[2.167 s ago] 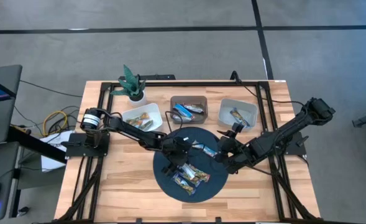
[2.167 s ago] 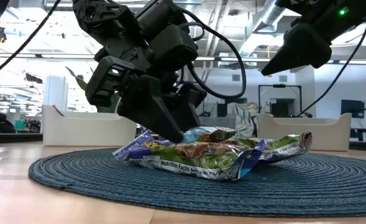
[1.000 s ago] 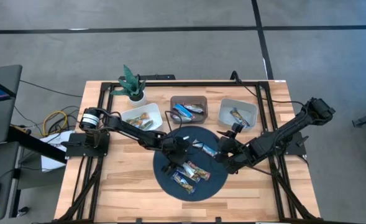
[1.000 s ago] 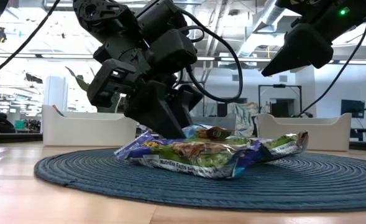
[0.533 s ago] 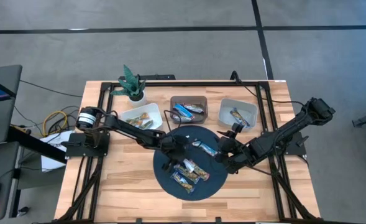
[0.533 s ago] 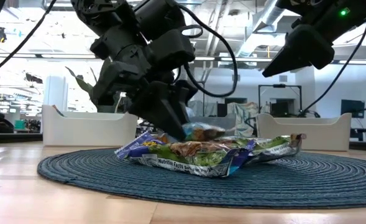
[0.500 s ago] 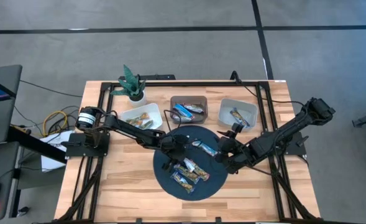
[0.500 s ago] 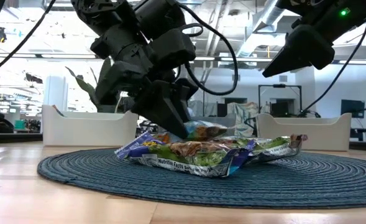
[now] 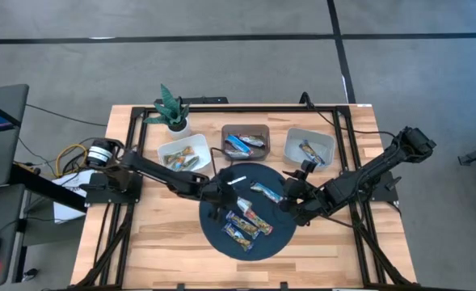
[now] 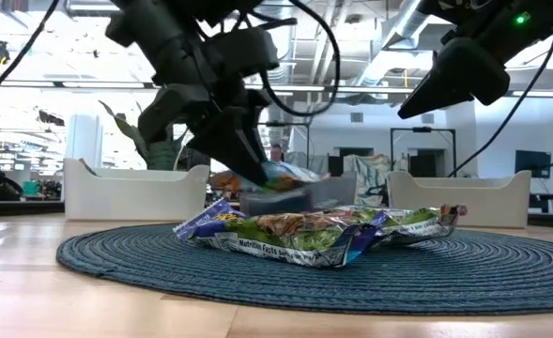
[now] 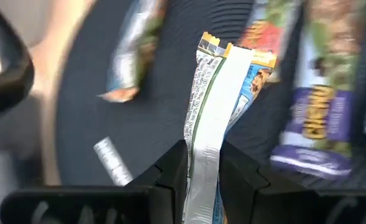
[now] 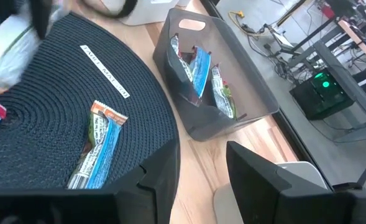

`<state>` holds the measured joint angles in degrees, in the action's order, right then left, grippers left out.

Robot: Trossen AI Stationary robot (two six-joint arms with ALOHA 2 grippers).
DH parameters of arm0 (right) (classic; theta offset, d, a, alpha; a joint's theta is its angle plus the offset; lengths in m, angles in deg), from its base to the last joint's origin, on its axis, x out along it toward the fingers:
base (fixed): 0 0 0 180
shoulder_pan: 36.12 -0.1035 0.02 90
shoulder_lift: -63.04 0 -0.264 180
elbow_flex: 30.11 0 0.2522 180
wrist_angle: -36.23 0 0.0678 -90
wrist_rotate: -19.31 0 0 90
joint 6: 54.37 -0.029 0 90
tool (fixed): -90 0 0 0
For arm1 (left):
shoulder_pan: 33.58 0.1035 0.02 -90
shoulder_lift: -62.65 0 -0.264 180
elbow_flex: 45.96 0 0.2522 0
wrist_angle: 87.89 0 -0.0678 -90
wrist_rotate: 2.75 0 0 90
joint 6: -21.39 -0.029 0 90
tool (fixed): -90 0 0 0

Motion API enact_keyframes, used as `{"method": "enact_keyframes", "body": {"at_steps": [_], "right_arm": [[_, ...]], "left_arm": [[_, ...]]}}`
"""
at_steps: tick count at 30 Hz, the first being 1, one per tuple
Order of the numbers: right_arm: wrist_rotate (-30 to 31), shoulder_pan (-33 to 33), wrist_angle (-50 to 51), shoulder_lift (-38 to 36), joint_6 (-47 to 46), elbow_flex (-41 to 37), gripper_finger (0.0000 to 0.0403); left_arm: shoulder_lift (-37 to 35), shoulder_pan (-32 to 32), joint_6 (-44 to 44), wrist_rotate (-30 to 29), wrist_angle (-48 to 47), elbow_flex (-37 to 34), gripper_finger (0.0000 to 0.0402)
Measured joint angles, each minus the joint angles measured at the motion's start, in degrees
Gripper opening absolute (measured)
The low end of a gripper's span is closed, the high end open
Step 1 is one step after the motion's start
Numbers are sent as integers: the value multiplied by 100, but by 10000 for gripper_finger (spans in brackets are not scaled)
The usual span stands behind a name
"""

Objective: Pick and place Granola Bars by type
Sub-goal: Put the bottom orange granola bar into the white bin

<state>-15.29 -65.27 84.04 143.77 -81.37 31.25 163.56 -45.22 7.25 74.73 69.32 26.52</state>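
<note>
Lifted clear of the pile since the earlier low view, a granola bar (image 11: 215, 118) is now hanging above the mat instead of lying among the others. The left gripper's fingers (image 11: 170, 171) are pinching it by one end, pressed tight on the wrapper with its white seam facing the wrist camera. The left gripper (image 9: 218, 190) is holding it over the left part of the round dark woven mat (image 9: 215, 234), and the bar is looking blurred in the low view (image 10: 274, 186), so the arm is likely moving.

The step in hand appears to be the carry: one bar picked, not yet sorted. Next it is needing to go to the tray that matches its type, then be released.

Around it, several bars (image 9: 246, 222) are lying on the mat, a blue one (image 12: 99, 146) lying apart from them, with a thin white strip (image 9: 237, 180) nearby. Three trays are standing beyond the mat: a white tray (image 9: 166, 150) at the left, a dark tray (image 9: 263, 132) in the middle, and a pale tray (image 9: 290, 148) at the right, each already holding bars. A potted plant (image 9: 171, 107) is standing beside the white tray.

The right gripper (image 9: 289, 202) is waiting at the mat's right edge, its fingers (image 12: 161, 180) spread and holding nothing. It is not blocking the way to the white and dark trays, though the tray rims are calling for some height.
</note>
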Motion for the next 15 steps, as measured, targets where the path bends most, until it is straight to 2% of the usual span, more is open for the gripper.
{"method": "enact_keyframes", "body": {"at_steps": [8, 15], "right_arm": [[-4, 0, -12, -2, 0, 0, 134], [-3, 2, -29, 0, -2, 0, 134]], "left_arm": [[-378, -424, 1086, -1969, -1136, 0, 68], [-477, -712, 2251, -3268, -2467, 0, 68]]}}
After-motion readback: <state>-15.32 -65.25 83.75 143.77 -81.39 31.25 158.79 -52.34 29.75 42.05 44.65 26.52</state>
